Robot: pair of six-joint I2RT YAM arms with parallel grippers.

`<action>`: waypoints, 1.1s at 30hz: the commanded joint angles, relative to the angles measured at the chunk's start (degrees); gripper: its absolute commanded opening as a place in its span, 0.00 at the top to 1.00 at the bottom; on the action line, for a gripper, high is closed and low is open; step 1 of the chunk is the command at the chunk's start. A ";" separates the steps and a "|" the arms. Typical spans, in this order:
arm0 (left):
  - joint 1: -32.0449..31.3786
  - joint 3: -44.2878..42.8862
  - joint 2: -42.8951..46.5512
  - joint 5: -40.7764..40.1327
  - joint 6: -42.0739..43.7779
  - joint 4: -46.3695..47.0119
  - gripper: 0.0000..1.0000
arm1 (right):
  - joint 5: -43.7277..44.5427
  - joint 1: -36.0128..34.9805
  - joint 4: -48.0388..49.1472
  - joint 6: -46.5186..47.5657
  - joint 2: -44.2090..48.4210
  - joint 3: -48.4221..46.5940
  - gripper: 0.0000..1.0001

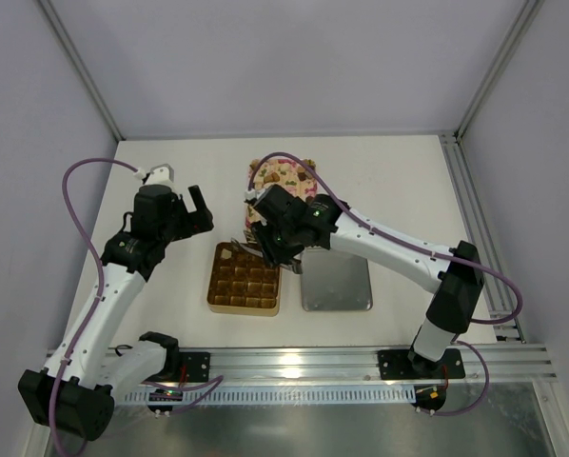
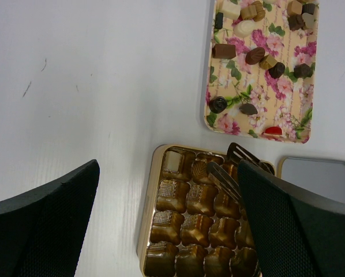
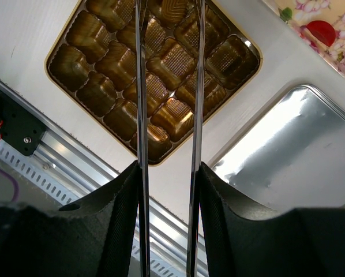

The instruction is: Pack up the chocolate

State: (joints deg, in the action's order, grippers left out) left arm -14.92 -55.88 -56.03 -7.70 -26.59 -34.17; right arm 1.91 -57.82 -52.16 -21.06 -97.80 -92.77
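Small bite-size chocolate pieces (image 2: 255,55), dark brown, light brown and cream-white, are scattered loosely across a pink flowered tray (image 2: 288,109) on the white surface (image 2: 92,86). One cream-white piece (image 2: 172,162) is seated in a corner cell of the gold box (image 2: 147,219).

Gold rim and brown cells are shown on the box (image 2: 147,213). Pink flowers and green leaves are seen on the cream tray (image 2: 288,115). Dark brown, light brown and cream-white chocolate (image 2: 255,55) is spotted. Silver tongs (image 3: 141,86) and a black right claw (image 3: 168,173) are noted.
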 commanded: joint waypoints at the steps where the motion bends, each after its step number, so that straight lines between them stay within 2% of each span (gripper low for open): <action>1: 0.06 -0.11 0.75 -0.38 0.05 0.60 0.00 | 1.78 1.74 0.40 1.37 1.73 -2.67 0.55; 9: 0.06 -0.20 0.75 -0.56 0.13 0.60 0.00 | 4.42 12.36 -1.19 4.97 2.26 -5.32 0.55; 16: 0.06 -0.20 0.22 -0.64 0.13 0.60 0.00 | 2.23 19.05 1.36 10.59 -2.74 -7.24 0.55; 23: 0.06 -0.02 0.22 -1.00 0.13 0.51 0.00 | 1.08 20.47 0.23 16.75 -10.91 -14.80 0.55; 33: 0.06 -0.11 -0.13 -0.82 0.13 0.51 0.00 | 1.34 21.96 0.22 19.91 -15.40 -16.65 0.55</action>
State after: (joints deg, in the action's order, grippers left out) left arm -14.92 -55.88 -56.03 -7.92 -26.57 -34.15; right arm 3.64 -36.32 -52.47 -3.57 -113.43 -105.97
